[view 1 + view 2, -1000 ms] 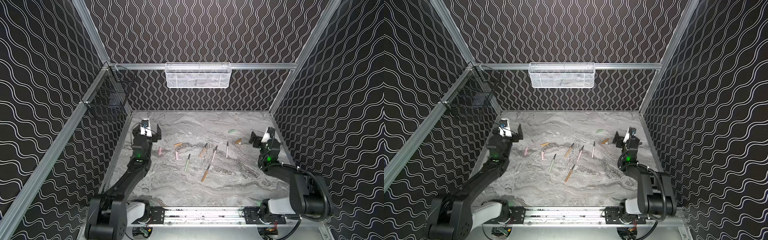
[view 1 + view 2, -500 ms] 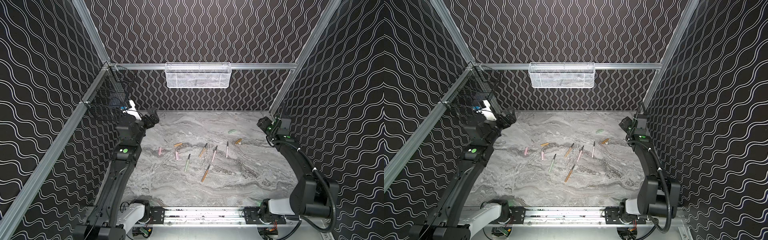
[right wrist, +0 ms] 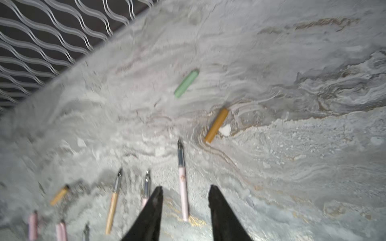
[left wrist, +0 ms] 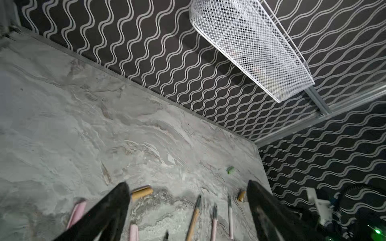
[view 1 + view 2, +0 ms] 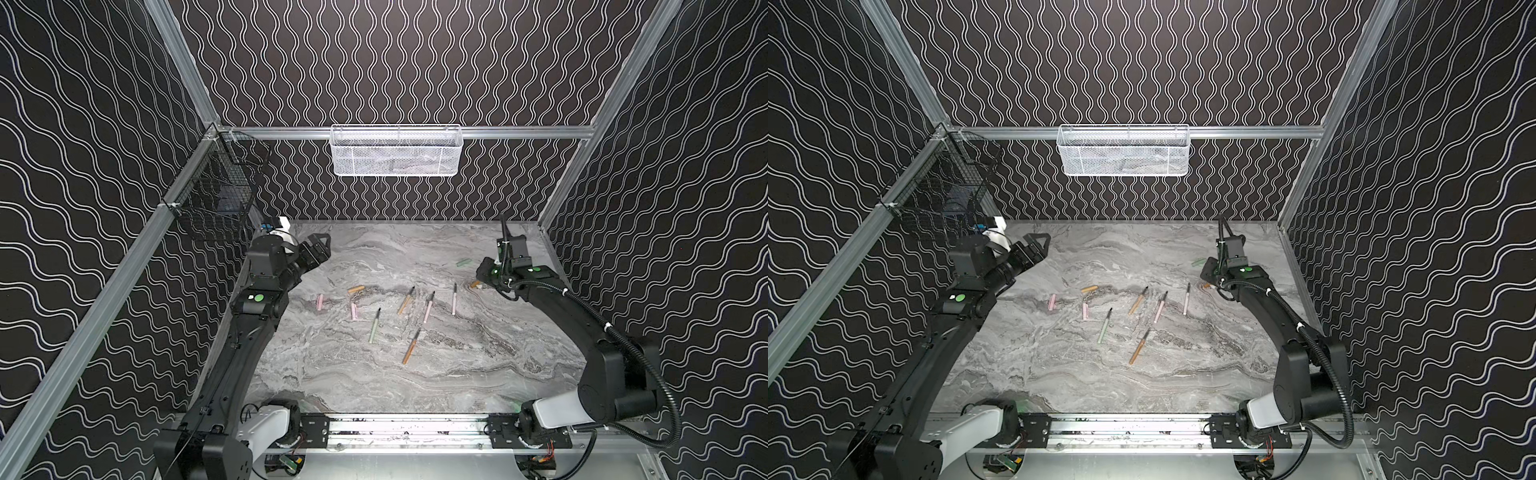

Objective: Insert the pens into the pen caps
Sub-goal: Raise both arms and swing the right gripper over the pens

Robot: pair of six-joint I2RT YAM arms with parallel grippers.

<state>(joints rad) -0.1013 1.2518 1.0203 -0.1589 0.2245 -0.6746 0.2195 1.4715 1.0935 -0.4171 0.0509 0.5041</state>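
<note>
Both top views: pens (image 5: 428, 308) and pen caps (image 5: 356, 289) loose mid-bench (image 5: 457, 382), none joined. Left wrist view: left gripper (image 4: 188, 183) wide open, empty, aloft, probably scouting. Right wrist view: right gripper (image 3: 186, 187) partly open, empty, aimed at pink pen (image 3: 181, 167), likely lining up a pick.

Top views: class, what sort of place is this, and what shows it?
Most likely a robot test booth, not a home or office: a left arm and a right arm on a metal rail, boxed in by patterned walls, with pens strewn on the tabletop.
</note>
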